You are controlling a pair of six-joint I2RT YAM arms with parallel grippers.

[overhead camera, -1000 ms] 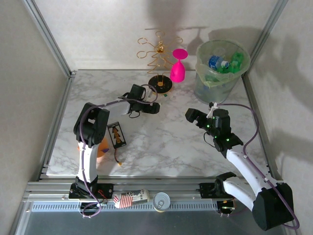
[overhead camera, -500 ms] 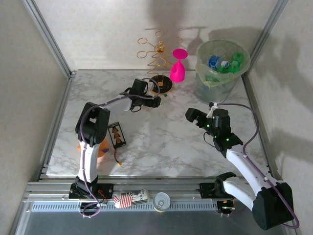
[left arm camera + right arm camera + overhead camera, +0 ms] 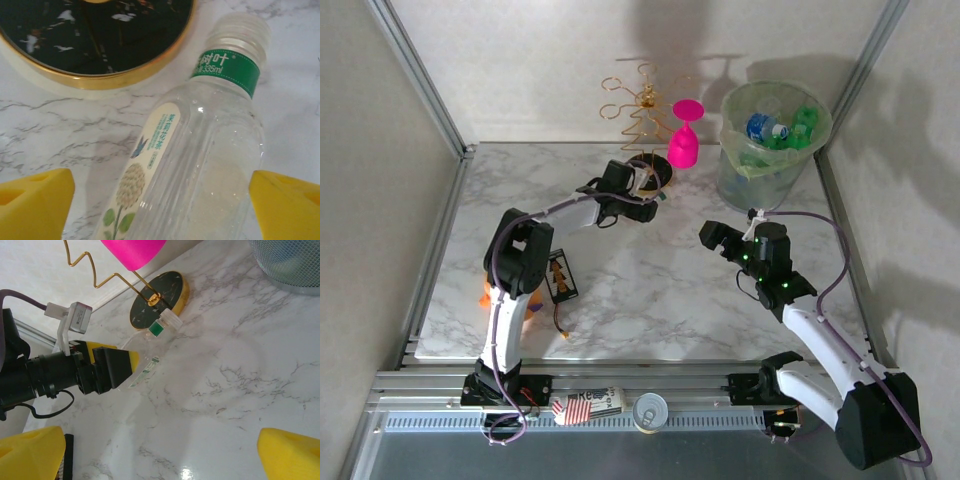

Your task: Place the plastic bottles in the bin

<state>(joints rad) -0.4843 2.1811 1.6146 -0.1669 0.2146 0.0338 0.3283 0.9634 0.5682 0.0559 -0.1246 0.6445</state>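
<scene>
A clear plastic bottle with a green neck band and a flower label lies on the marble beside the stand's black base. My left gripper is open and straddles it, one yellow finger on each side, with a gap on the left. The right wrist view shows that bottle sticking out of the left gripper. From above, the left gripper is at the base. My right gripper hangs open and empty over the table, also seen from its wrist. The bin at the back right holds blue-labelled and green bottles.
A pink wine glass hangs on the gold wire stand just behind the left gripper. A black card and an orange object lie by the left arm. A can and a striped packet rest on the front rail.
My left gripper has slid right and back to the stand's base and now straddles the bottle, its jaws a little narrower. The right arm has not moved.
</scene>
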